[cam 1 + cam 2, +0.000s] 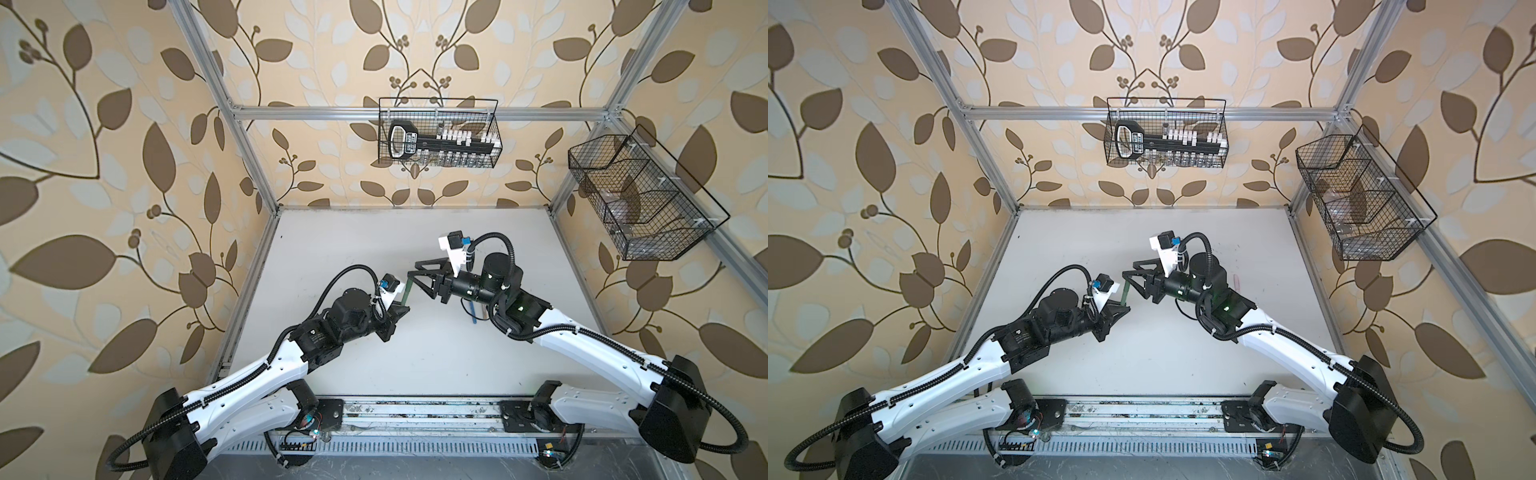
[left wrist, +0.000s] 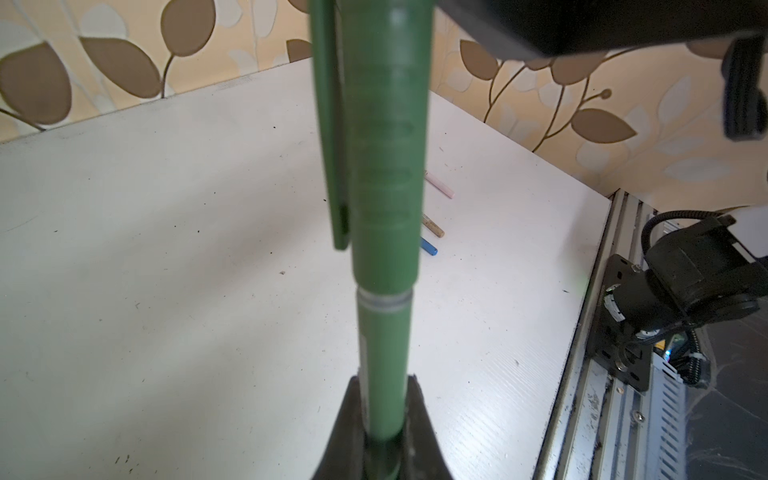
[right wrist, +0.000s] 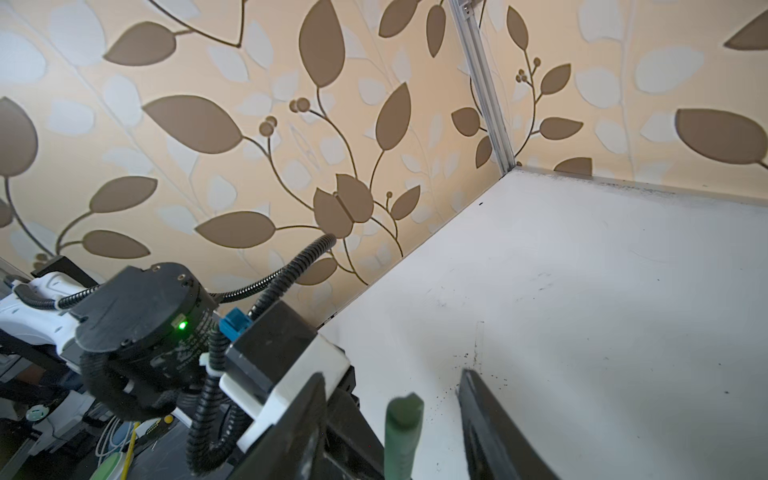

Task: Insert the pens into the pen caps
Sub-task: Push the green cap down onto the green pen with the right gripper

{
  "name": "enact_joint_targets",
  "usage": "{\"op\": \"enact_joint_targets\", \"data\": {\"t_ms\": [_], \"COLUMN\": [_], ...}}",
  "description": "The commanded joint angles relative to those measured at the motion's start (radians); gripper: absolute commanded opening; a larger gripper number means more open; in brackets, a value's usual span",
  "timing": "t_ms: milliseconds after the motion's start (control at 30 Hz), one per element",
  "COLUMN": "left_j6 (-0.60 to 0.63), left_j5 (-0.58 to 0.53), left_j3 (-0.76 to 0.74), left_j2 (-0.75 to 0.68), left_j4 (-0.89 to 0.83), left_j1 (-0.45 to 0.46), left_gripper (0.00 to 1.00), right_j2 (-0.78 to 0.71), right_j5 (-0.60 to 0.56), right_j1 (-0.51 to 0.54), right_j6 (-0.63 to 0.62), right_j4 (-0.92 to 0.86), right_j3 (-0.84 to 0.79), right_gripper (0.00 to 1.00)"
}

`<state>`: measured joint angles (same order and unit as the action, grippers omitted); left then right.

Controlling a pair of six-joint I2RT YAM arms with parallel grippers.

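Left end effector (image 2: 384, 386) was clenched on the green pen (image 2: 384, 353), low on its barrel, and held it off the counter (image 2: 166, 249). In both top views the pen angled toward the right end effector (image 1: 412, 269). Green cap (image 2: 384, 166) sat over the pen's far end, its clip running down one side. Right end effector's jaws stood spread and gripped nothing. In the right wrist view the cap's end sat between them with a clear gap on either side. Pink pen (image 2: 439, 185), tan pen (image 2: 433, 226) and blue pen (image 2: 429, 246) lay on the counter near each other, partly hidden behind the green pen. Capped or not, could not tell.
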<state>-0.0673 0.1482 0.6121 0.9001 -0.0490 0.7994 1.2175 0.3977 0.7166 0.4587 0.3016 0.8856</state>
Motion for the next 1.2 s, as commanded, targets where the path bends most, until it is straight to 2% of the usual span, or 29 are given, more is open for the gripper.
{"op": "enact_joint_targets", "data": {"t_ms": [0, 200, 400, 533, 700, 867, 1033, 1167], "left_j6": [0.021, 0.023, 0.003, 0.005, 0.077, 0.116, 0.083, 0.064], "left_j5": [-0.002, -0.013, -0.088, -0.181, -0.223, -0.15, -0.08, -0.072], "left_j3": [0.034, 0.032, 0.04, 0.067, 0.141, 0.244, 0.287, 0.305], "left_j2": [-0.016, -0.022, 0.005, 0.053, 0.118, 0.155, 0.157, 0.176], "left_j4": [0.011, 0.017, 0.071, 0.196, 0.346, 0.4, 0.493, 0.568], "left_j1": [0.006, 0.006, 0.006, 0.005, -0.006, -0.086, -0.192, -0.229], "left_gripper": [0.0, 0.0, 0.0, 0.0, 0.0, 0.0, 0.0, 0.0], "right_j2": [0.041, 0.073, 0.083, 0.095, 0.099, 0.114, 0.168, 0.232], "right_j5": [0.055, 0.089, 0.104, 0.099, 0.056, 0.052, 0.076, 0.077], "right_j1": [-0.003, 0.004, 0.013, 0.015, 0.008, 0.007, 0.024, 0.066], "right_j6": [-0.015, 0.0, 0.016, 0.02, 0.031, 0.045, 0.127, 0.144], "right_j4": [-0.062, -0.058, -0.073, -0.128, -0.211, -0.255, -0.174, -0.163], "right_j3": [0.037, 0.048, 0.049, 0.05, 0.05, 0.033, -0.029, -0.036], "right_gripper": [0.45, 0.28, 0.0, 0.0, 0.0, 0.0, 0.0, 0.0]}}
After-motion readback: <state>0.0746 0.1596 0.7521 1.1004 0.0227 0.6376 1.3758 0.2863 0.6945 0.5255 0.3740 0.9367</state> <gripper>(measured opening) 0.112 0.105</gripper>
